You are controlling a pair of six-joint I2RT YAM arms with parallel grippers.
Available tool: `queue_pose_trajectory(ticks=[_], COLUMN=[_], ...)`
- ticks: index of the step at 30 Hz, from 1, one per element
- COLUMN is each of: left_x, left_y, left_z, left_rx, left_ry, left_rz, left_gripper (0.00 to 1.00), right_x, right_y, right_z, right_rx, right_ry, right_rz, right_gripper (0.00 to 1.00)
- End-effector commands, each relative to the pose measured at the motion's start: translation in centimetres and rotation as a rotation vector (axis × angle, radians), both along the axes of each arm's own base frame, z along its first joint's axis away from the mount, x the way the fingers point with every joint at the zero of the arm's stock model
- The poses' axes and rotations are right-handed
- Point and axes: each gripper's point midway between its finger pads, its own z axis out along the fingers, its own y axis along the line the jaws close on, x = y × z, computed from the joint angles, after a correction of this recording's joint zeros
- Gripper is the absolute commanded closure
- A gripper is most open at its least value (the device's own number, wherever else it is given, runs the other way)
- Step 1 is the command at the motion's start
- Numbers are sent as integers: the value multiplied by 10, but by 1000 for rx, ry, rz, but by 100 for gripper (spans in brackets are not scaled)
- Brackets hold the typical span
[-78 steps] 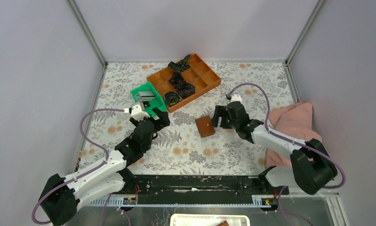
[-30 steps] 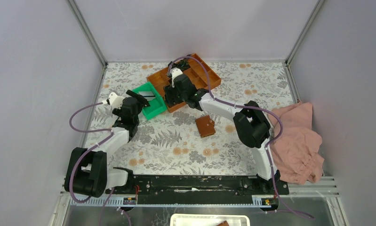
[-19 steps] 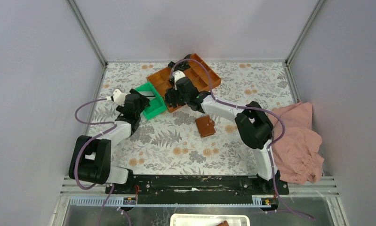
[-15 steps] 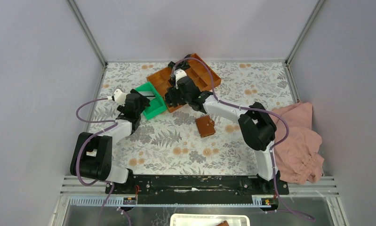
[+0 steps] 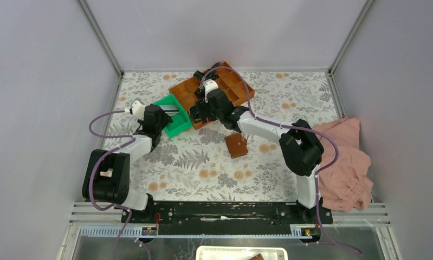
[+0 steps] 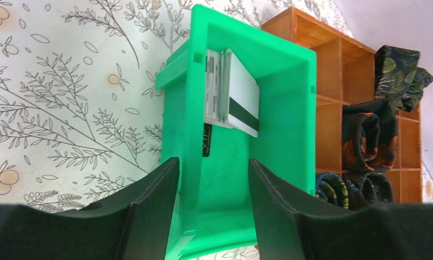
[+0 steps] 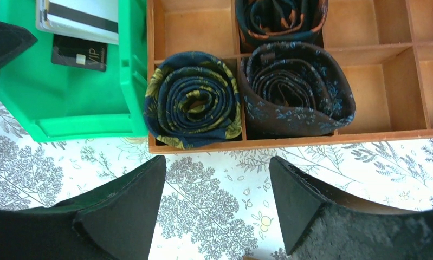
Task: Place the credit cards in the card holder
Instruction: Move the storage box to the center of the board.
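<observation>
Nearest, the brown card holder (image 5: 236, 145) lies flat on the floral surface (image 5: 203, 173), a little right of centre and apart from both claws. A pink cloth (image 5: 341, 162) is heaped at the right edge. Farther back on the left, the left claw (image 6: 211, 216) hangs over the near end of the green tray (image 6: 303, 124). Its fingers stand apart with nothing held, one over the tray's left wall and one over its floor. The credit cards (image 6: 233, 95) sit in the far half of that tray as a pale stack on edge, the outermost showing a dark stripe. A black card (image 7: 78, 54) marked VIP lies flat just near of them. To the right, the right claw (image 7: 217, 211) hovers spread wide and empty above the surface, just near of the orange compartment tray (image 5: 233, 89). That tray touches the green tray's right wall. Two dark rolled fabric coils (image 7: 192, 100) fill its nearest compartments, with more behind.
</observation>
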Motion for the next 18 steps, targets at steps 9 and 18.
queue_pose_trajectory(ticks=[9,18], left_x=[-5,-8], left_y=[-6,-7], left_z=[-18,-33], left_rx=[33,57], left_ry=[138,232], left_rz=[-84,-113], left_gripper=[56,70], right_x=[-7,-12], right_y=[-10,-20], right_z=[51,56], right_rx=[77,73], right_ry=[-90,-103], right_rz=[-23,-34], right_gripper=[23,22])
